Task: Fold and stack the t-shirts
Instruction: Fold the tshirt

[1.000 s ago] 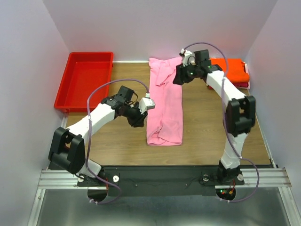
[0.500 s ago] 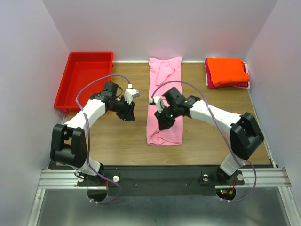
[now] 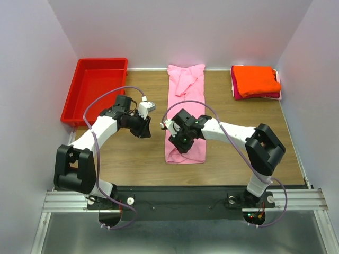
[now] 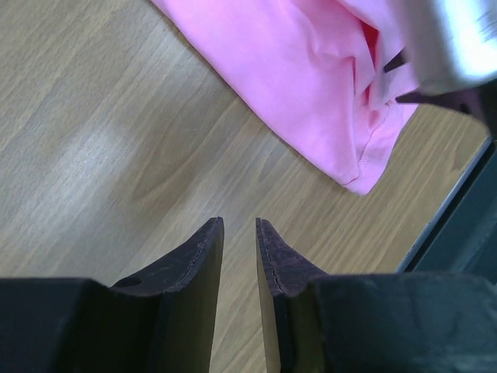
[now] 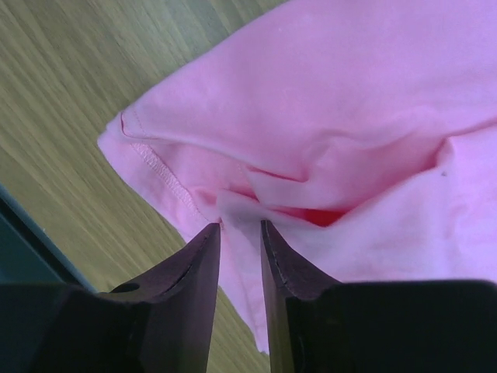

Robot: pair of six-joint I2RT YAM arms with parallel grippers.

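Observation:
A light pink t-shirt (image 3: 186,106) lies as a long folded strip down the table's middle. My right gripper (image 3: 179,145) hovers low over its near left corner. Its jaws stand a narrow gap apart in the right wrist view (image 5: 241,227), over a fold of the pink cloth (image 5: 349,101), gripping nothing I can see. My left gripper (image 3: 144,130) is over bare wood left of the shirt. Its jaws are slightly apart and empty in the left wrist view (image 4: 239,225); the shirt's hem (image 4: 311,93) lies ahead. A bright orange t-shirt (image 3: 256,79) sits folded on a darker pink-red one (image 3: 237,95) at the far right.
A red plastic tray (image 3: 79,95) stands at the far left. The table's dark front rail (image 4: 458,225) is near the shirt's near hem. White walls close in the left, right and far sides.
My right gripper swept from the shirt's far end down to its near left corner. My left gripper drew back left from the shirt's edge onto bare wood.

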